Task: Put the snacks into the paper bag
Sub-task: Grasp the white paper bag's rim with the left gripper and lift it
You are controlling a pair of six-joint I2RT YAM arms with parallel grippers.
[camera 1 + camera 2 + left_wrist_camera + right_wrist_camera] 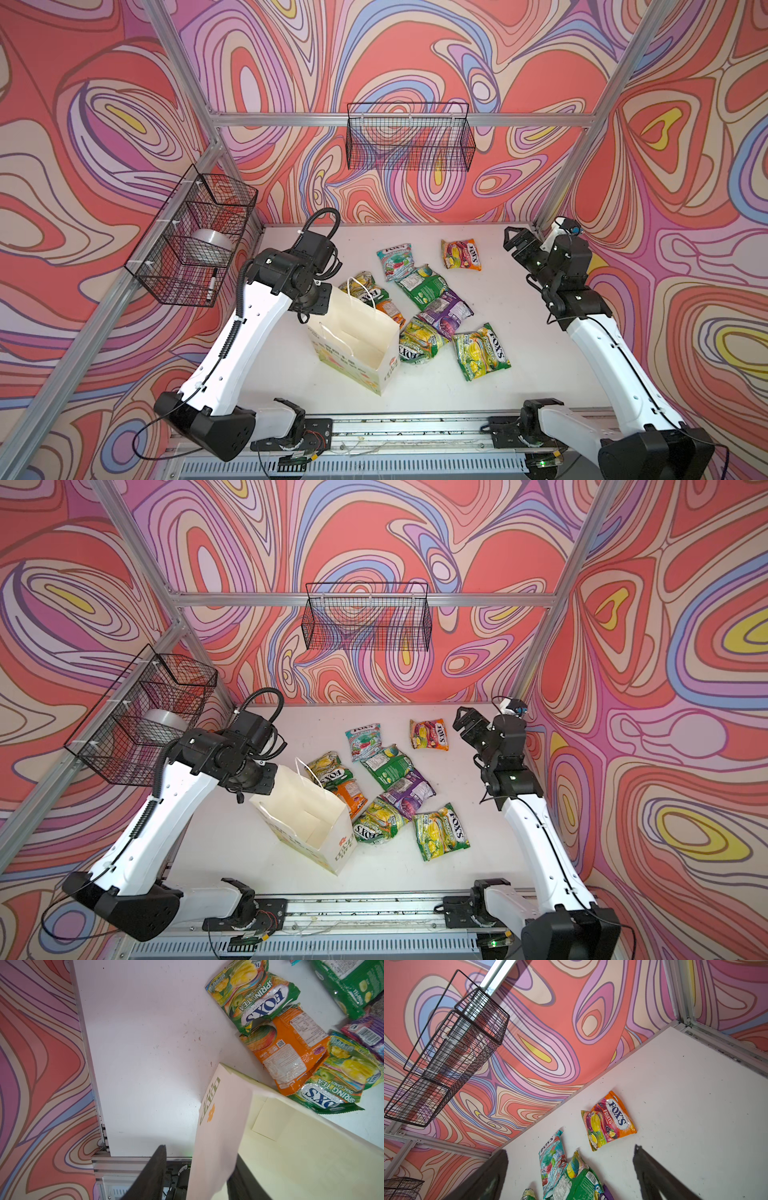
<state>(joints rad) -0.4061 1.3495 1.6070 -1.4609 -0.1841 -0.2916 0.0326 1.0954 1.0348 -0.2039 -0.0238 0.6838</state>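
Black left hand (pixel 201 1154) straddles the paper bag (pixel 220 1126) wall, fingers unclosed; right hand (pixel 570 1150) hovers raised, spread wide.

Your white paper bag (pixel 353 332) stands upright, mouth open, with white cord handles, green lettering and an orange-yellow flower on its side. The snacks (pixel 424 291), eight glossy FOX'S packs, lie flat between its 12 and 3 o'clock. At 12, a Spring Tea packet (pixel 360 286) overlaps an orange packet (pixel 390 311) lying back-up against the bag. At 3, a second Spring Tea packet (pixel 419 341) sits just beside the bag, and a third Spring Tea packet (pixel 481 351) lies beyond it. Toward 1 to 2 o'clock you see a purple packet (pixel 446 313), a green packet (pixel 417 284) back-up and a teal packet (pixel 395 259) overlapping in a chain. The orange Fruits packet (pixel 461 254) lies alone, farthest out.
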